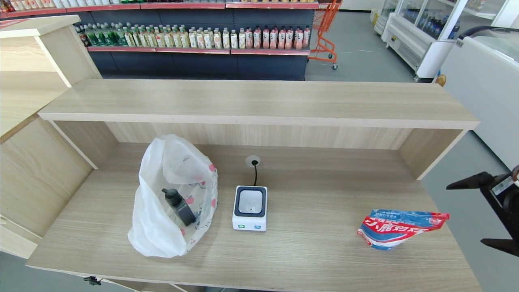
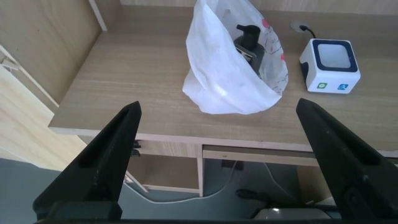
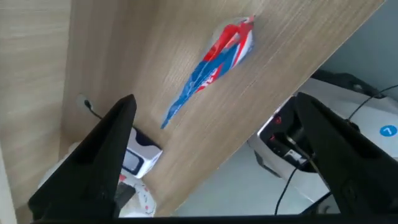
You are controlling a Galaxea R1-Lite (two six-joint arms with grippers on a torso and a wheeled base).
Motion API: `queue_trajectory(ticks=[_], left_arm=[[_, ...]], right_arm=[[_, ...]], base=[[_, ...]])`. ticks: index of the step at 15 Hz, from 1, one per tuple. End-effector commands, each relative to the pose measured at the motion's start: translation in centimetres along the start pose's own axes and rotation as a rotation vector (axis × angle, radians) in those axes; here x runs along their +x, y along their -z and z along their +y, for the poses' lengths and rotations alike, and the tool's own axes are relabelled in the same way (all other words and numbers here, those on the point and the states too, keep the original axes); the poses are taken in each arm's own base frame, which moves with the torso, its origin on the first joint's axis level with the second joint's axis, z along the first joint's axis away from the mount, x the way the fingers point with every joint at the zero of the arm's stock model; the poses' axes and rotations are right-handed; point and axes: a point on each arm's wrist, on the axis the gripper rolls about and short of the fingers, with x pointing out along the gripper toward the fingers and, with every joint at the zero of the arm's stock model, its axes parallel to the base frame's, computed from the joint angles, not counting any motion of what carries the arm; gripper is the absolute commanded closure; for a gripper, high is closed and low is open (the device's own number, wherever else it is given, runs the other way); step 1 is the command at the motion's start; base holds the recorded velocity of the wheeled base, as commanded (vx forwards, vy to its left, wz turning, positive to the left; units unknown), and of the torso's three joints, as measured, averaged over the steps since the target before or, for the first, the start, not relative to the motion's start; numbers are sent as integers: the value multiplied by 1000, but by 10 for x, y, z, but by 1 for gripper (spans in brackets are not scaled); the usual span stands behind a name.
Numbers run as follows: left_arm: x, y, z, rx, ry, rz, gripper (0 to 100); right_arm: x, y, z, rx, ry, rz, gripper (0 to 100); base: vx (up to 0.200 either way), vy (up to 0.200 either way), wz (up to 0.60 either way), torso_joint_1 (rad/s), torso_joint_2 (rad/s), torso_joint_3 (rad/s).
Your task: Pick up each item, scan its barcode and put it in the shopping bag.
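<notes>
Head view: on the wooden counter (image 1: 316,202), a white shopping bag (image 1: 170,202) standing open, with 1 dark pump bottle (image 1: 179,206) inside. Just beside it, at 3 o'clock, a white scanner (image 1: 250,207), window facing up. Well apart, at 3 to 4 o'clock from the scanner, 1 blue and red pouch (image 1: 399,228) lying flat near the counter's edge. At 3 o'clock past that edge, the right gripper (image 1: 466,215), fingers spread, holding nothing.

Left wrist view: left gripper (image 2: 219,107) off the counter's near edge, spread wide and empty; beyond it the bag, the bottle's pump poking out, and the scanner beside it.

Right wrist view: right gripper spread above the counter, the pouch lying between its 2 fingers farther down, untouched; scanner and bag beyond.
</notes>
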Motion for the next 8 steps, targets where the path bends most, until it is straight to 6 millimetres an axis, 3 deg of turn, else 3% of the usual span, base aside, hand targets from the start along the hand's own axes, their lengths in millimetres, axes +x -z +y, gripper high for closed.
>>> queue_trajectory(ticks=[1,8], left_arm=[[0,0,0,0,0,0,0],[0,0,0,0,-1,0,0]], right_arm=[[38,2,3,-5,145,15,0],[101,34,20,-109,186,115,0]], base=[[0,0,0,0,0,0],[0,0,0,0,0,0]])
